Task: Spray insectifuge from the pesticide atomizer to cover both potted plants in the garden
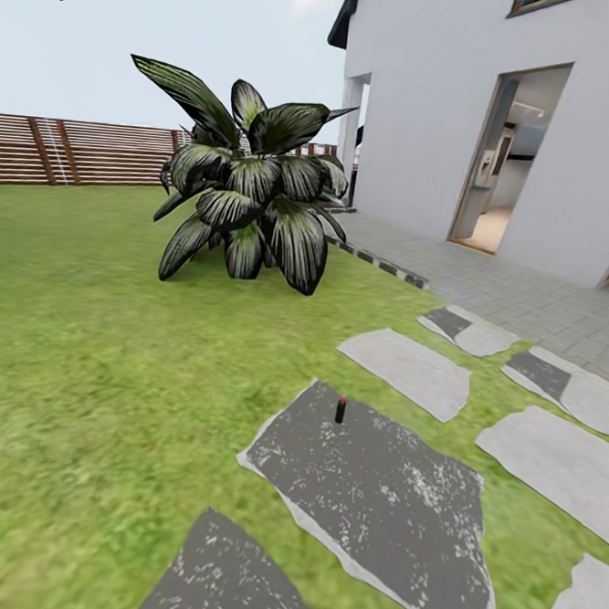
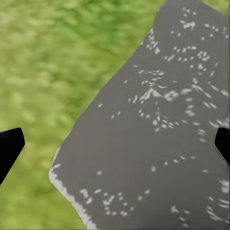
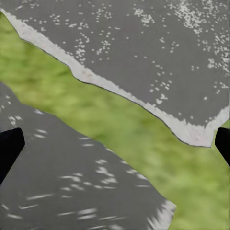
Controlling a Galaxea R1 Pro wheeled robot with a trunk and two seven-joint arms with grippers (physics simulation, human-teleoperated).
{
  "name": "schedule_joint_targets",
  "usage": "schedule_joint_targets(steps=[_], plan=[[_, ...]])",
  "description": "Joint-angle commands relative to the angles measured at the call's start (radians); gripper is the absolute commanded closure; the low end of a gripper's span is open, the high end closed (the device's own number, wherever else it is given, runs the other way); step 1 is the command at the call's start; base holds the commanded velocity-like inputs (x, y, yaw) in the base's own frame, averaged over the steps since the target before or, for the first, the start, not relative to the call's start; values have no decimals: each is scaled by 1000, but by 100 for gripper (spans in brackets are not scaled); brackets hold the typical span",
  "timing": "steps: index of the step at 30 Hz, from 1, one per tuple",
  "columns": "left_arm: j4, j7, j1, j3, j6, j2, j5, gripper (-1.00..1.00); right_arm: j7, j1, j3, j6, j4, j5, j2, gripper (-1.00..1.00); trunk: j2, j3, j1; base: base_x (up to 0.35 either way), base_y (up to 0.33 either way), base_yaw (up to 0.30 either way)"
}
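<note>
Dark-green pesticide atomizer (image 1: 340, 409) stands untouched on the near stone slab (image 1: 389, 513); both my grippers hang spread and empty; grasping and spraying remain.

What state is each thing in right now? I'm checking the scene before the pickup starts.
pesticide atomizer: upright on the dark stone slab, untouched.
left gripper: open, empty, over a slab's edge and grass.
right gripper: open, empty, over a grass strip between two slabs.
house door: open, interior visible.
striped-leaf bush: standing on the lawn.
</note>
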Motion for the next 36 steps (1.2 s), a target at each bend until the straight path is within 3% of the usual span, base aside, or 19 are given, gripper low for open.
schedule_joint_targets(steps=[1,36], plan=[[1,-1,-1,0,-3,0,4,-100,0,0,-4,-3,0,9,1,-100,0,-1,0,338,112,0],[1,-1,-1,0,-3,-1,4,-100,0,0,-5,-5,-2,7,1,-100,0,-1,0,338,28,0]])
